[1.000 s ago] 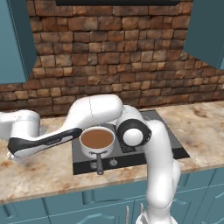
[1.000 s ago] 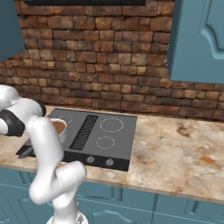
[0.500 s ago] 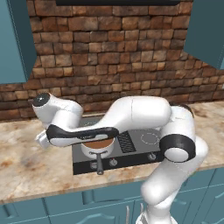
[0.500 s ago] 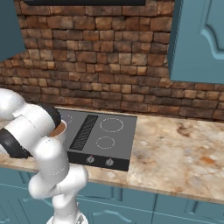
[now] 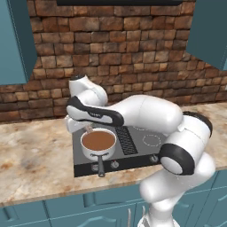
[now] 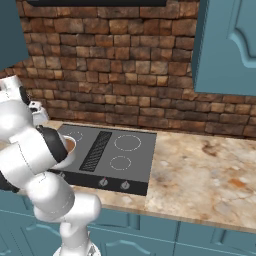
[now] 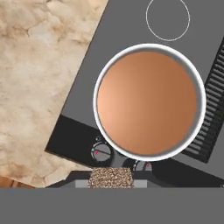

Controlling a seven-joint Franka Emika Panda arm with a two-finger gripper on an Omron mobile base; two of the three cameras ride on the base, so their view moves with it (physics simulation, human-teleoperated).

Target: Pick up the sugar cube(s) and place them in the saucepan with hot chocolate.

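A beige marbled table point(image 5: 31, 159) runs along a brick wall point(image 5: 111, 48), with teal cabinets point(image 5: 15, 40) above at both ends. On the dark cooktop point(image 5: 133, 148) the pan point(image 5: 98, 143) stands on the front-left burner, brown liquid to near its rim, its dark handle point(image 5: 101, 166) reaching toward the front edge over the knobs. The white arm sweeps from the right across the cooktop, and the claw point(image 5: 88, 128) hangs just above the pan's back-left rim.

In the right base view the arm's bulk hides most of the pan point(image 6: 70, 145); only a sliver of its rim shows beside the elbow, with two bare burner rings point(image 6: 128, 142) and the vent grille point(image 6: 96, 150) to the right.

The hand view looks straight down on the pan point(image 7: 148, 101), with table point(image 7: 35, 65) to the left and two knobs point(image 7: 102, 152) below the rim. At the bottom edge, a speckled brownish sugar cube point(image 7: 110, 177) sits clamped between the claw's point(image 7: 110, 183) fingertips, over the cooktop's knob strip just outside the pan's rim.

No writing can be read.
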